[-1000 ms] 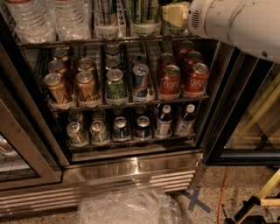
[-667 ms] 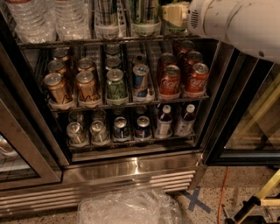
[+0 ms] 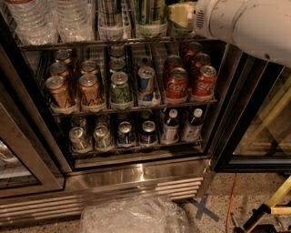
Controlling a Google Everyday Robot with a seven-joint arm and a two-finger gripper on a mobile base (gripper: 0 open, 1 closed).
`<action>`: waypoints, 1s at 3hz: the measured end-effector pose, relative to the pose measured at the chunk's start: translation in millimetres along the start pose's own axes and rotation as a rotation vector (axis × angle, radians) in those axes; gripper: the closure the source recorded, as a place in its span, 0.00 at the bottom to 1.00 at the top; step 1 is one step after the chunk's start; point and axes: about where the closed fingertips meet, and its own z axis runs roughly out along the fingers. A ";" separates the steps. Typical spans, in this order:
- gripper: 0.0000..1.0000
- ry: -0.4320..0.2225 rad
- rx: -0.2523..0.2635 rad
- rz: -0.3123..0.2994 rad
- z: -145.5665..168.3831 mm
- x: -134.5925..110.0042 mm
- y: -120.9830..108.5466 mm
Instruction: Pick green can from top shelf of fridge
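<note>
A crumpled plastic bag (image 3: 132,216) is lying on the floor before the fridge (image 3: 136,175). Inside, the lowest rack is showing four front cans and two white-capped bottles (image 3: 170,125), and the middle rack's front row is holding six short cans. Higher and deeper, on the top shelf (image 3: 91,42), the green can (image 3: 151,11) is standing upright in a white tray, long axis vertical, top cropped. The gripper (image 3: 181,13) is hovering just right of it; whether it is apart or together cannot be told. Gripper aside, nothing is differing from a second ago.
</note>
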 end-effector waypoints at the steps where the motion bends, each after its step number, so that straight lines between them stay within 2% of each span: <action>1: 1.00 0.001 0.000 0.001 0.3 2.8 3.0; 3: 1.00 -0.035 0.002 0.002 -6.7 -6.3 6.9</action>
